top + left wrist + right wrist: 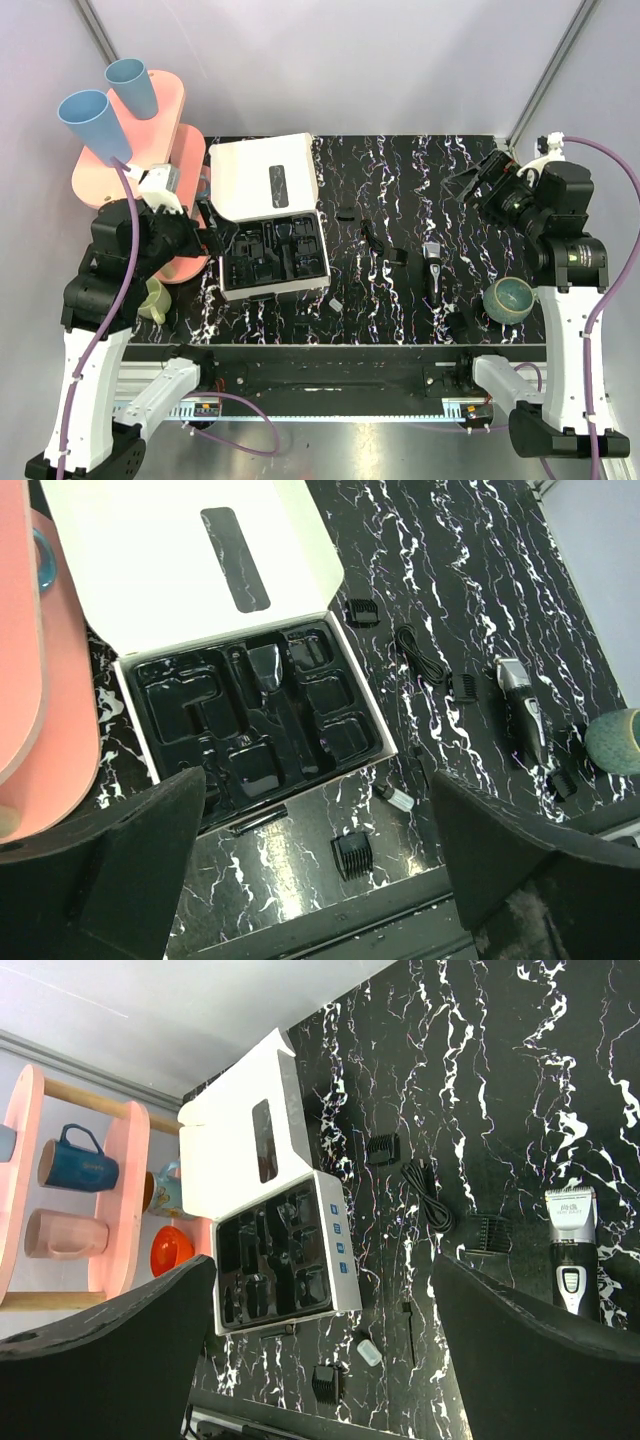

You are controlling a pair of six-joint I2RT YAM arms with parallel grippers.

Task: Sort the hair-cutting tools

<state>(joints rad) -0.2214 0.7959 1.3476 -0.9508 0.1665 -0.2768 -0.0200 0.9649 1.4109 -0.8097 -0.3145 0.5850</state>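
The slim black clipper [432,266] with a grey head lies on the marble table right of centre; it also shows in the left wrist view [525,712] and the right wrist view [572,1252]. Black comb attachments lie scattered: one behind centre [346,213] [362,611] [382,1148], one beside the clipper [398,256] [465,685] [490,1232], one near the front edge [352,855] [325,1382]. My left gripper [206,218] [320,875] is open and empty, high beside the box. My right gripper [470,180] [320,1360] is open and empty above the far right.
The open white box [262,175] with its black moulded tray [160,670] [338,1250] sits left of centre. A coiled black cable [420,655], a small white bottle [395,798] and a dark teal bowl [510,300] lie around. A pink rack with blue cups [150,150] stands far left.
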